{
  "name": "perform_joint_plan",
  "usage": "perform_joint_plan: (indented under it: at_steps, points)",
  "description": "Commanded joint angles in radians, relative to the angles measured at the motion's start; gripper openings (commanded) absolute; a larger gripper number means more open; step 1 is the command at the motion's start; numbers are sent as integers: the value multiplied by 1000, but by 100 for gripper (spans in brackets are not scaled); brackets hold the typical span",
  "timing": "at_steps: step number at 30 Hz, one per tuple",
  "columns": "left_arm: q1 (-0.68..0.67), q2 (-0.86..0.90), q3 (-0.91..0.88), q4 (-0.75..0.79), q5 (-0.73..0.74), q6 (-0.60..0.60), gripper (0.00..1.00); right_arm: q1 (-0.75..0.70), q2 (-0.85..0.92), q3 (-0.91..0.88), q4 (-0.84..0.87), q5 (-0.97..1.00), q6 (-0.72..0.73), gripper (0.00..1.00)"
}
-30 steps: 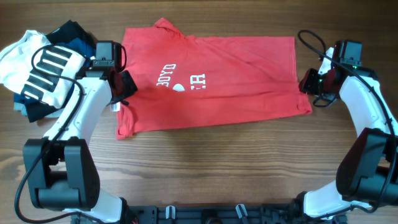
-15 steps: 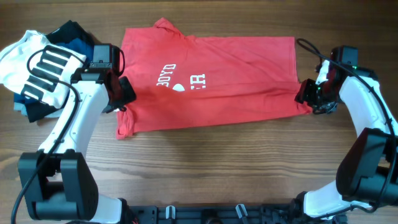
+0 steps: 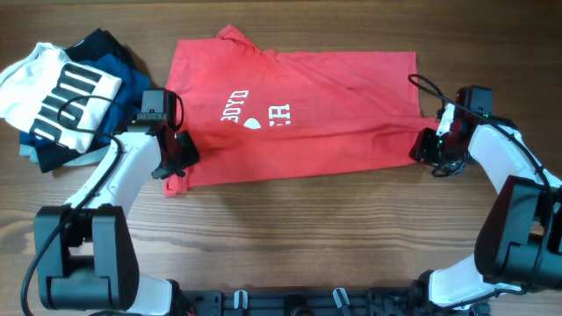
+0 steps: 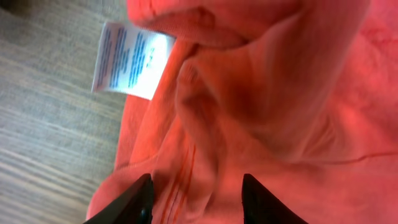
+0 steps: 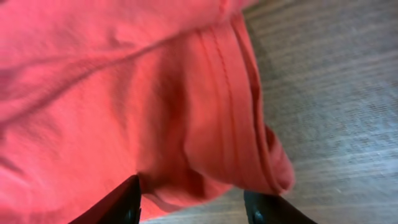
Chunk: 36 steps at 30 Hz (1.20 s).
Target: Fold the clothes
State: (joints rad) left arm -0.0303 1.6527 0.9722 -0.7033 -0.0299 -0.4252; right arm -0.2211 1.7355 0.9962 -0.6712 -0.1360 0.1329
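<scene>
Left end effector (image 4: 198, 200) half open, jaws astride bunched shirt (image 3: 307, 105) edge beside label (image 4: 132, 59); right end effector (image 5: 194, 202) half open, astride hem corner, cloth unpinched.

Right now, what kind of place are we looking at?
Probably a robotics lab bench set up for laundry-folding trials: left arm and right arm at a wood-grain table, a red T-shirt spread flat on it, other garments piled at one corner.

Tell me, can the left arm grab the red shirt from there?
Probably yes. The left arm has its jaws apart right over the red T-shirt, at its bunched corner, nothing between.
</scene>
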Motion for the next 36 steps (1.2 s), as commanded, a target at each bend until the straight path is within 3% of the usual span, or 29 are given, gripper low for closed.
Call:
perform_joint_plan:
  at_steps: [1,5,9,13,18,23,36]
  points:
    - [5,32,-13,20,-16,-2,46,2,10,-12,6,-46,1,52]
    - [5,55,-13,40,-17,-2,46,1,10,-38,36,-47,2,44]
    - [5,72,-13,33,-16,-2,45,1,10,-64,47,-45,1,5]
    - [5,87,-13,2,-17,-2,37,1,10,-67,42,18,54,4]
    - [5,87,-13,-64,-62,-3,5,1,10,-67,27,95,93,4]
    - [5,87,-13,-118,-138,-21,4,1,10,-67,-1,183,135,5]
    - [5,23,-13,-186,-148,-28,4,-61,9,-67,-88,304,271,4]
